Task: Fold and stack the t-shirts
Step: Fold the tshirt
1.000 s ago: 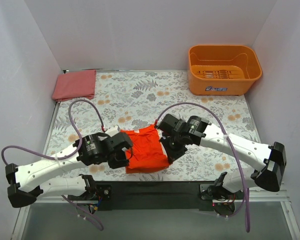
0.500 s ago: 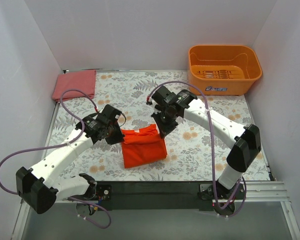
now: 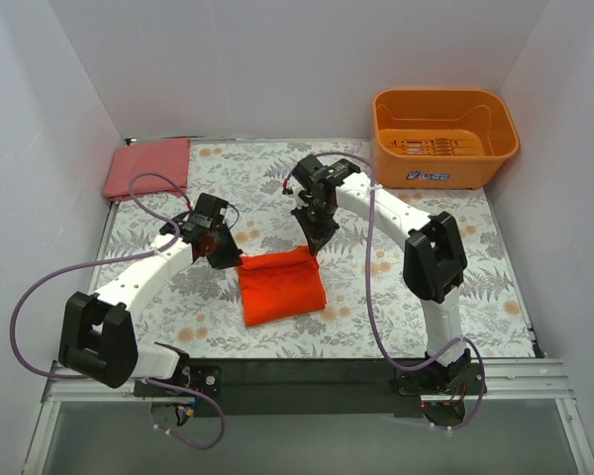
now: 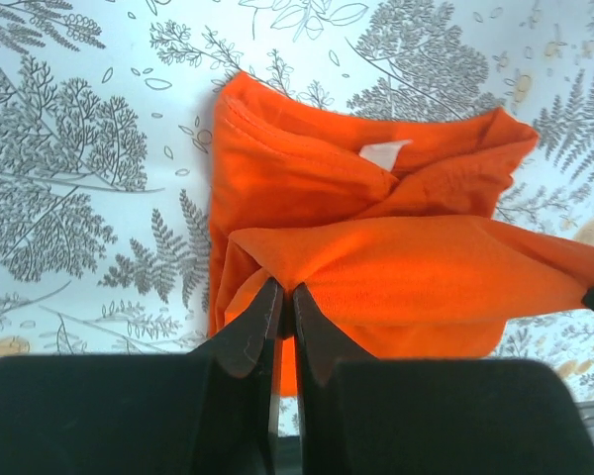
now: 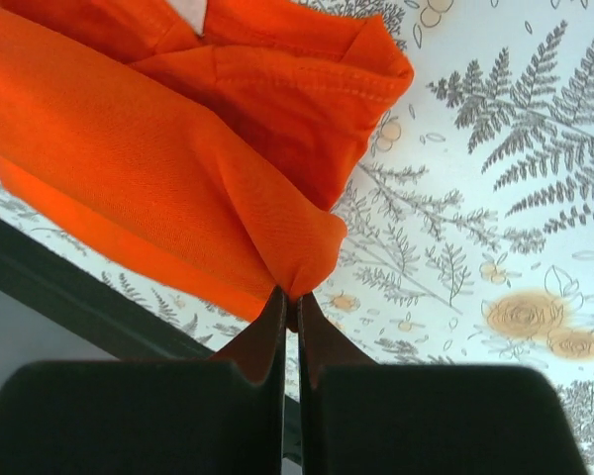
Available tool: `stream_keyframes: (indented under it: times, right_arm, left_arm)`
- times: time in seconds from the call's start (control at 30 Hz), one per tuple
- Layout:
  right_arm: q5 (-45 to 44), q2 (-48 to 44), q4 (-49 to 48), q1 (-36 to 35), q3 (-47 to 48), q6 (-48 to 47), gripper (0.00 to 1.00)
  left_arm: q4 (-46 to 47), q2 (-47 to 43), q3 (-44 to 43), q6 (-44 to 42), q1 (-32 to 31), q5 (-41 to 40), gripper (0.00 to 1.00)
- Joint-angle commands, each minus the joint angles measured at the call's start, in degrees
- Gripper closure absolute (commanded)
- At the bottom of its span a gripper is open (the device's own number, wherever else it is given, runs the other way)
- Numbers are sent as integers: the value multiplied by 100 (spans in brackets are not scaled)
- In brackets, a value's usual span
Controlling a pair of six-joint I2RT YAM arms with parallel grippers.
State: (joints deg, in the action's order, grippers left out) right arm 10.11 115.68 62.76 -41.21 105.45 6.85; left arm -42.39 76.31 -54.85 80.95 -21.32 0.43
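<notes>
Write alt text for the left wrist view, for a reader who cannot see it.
The left gripper is shut on a fold of the orange-red t-shirt, pulled taut over the rest of it, on a fern-patterned table.

Plain white walls (image 3: 277, 59) enclose a fern-patterned tabletop (image 3: 257, 178).
</notes>
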Motion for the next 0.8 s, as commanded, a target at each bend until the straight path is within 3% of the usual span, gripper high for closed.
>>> stream_keyframes:
  times: [0.0,0.2,0.3,0.37,0.53,0.63,0.67,0.73,0.77]
  right_arm:
    - [-97,288,131,148,301,-360,99]
    - [-185,666,-185,254,354,-360,99]
    - [-229,658,-308,289,353,-316,83]
    - [-342,597,-413,298,371,-272,76]
    - [-554,-9,-782,289,231,-228,67]
    - [-624,-624,-1309,298,-216,-176,64]
    - [-537,-808,-1528,307,-435,-167,62]
    - [13,-1571,-2274,350,-1162,-123,59]
    - [287,-1575,-2547,377,-1428,-123,58]
  left_arm:
    - [424,173,219,-211,128,-60,100]
    - [697,323,475,-79,242,-157,100]
    - [758,288,545,17,243,-262,99]
    - [750,253,528,53,243,-359,92]
    - [653,-151,414,132,242,-508,85]
    - [618,-573,396,132,242,-474,64]
    - [627,-835,414,123,251,-412,50]
    - [845,-1282,562,-34,234,-211,39]
    - [847,-1286,659,-35,225,-210,39]
